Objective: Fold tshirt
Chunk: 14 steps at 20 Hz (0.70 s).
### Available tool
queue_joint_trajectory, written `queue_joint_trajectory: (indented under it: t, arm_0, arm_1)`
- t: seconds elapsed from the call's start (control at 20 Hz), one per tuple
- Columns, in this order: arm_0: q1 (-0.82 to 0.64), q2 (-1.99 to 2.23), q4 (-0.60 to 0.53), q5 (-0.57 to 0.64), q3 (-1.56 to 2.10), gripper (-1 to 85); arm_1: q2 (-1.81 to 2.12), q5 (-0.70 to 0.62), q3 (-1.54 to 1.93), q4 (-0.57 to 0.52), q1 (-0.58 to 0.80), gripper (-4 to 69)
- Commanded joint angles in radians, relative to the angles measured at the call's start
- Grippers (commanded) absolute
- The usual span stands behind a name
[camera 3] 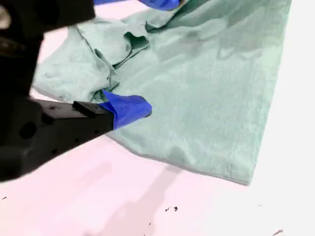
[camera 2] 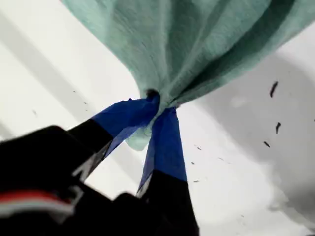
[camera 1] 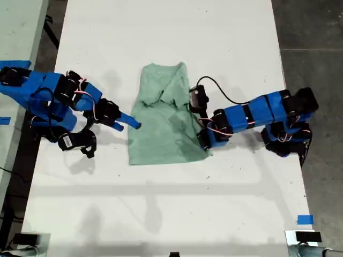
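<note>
Mint tshirt [camera 1: 163, 120] lies mid-surface [camera 1: 161, 214], partly folded, narrow, still rumpled. Our first gripper [camera 2: 158, 105] at its edge on exterior view's right, jaws clamped on cloth. Our second gripper [camera 3: 129, 108] opposite; jaws open. We judge further folds left.

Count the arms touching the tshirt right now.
1 for sure. My first gripper is shut on the tshirt edge at the exterior view's right. My second gripper sits at its other edge; contact unclear.
</note>
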Motion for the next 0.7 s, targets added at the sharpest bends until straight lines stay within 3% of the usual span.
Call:
queue_joint_trajectory:
  t: [0.0,0.2,0.35,0.4,0.45,0.5,0.65]
  arm_0:
    - [0.006,0.003,-0.011,-0.012,-0.021,30.1]
    - [0.011,-0.002,-0.012,-0.018,-0.021,30.1]
    - [0.014,-0.009,-0.017,-0.023,-0.021,30.1]
    - [0.015,-0.014,-0.021,-0.023,-0.021,30.2]
    - [0.015,-0.02,-0.025,-0.023,-0.021,30.2]
    - [0.015,-0.023,-0.026,-0.025,-0.023,30.2]
    - [0.015,-0.029,-0.028,-0.025,-0.023,30.2]
  arm_1:
    - [-0.048,-0.049,-0.252,0.025,-0.014,-1.9]
    - [-0.267,-0.067,-0.575,-0.005,-0.035,-1.9]
    - [-0.387,-0.041,-0.611,-0.106,-0.032,-1.9]
    - [-0.422,-0.034,-0.62,-0.127,-0.029,4.9]
    - [-0.448,-0.037,-0.637,-0.14,-0.028,23.1]
    - [-0.456,-0.046,-0.65,-0.153,-0.031,31.8]
    - [-0.44,-0.069,-0.681,-0.161,-0.023,28.5]
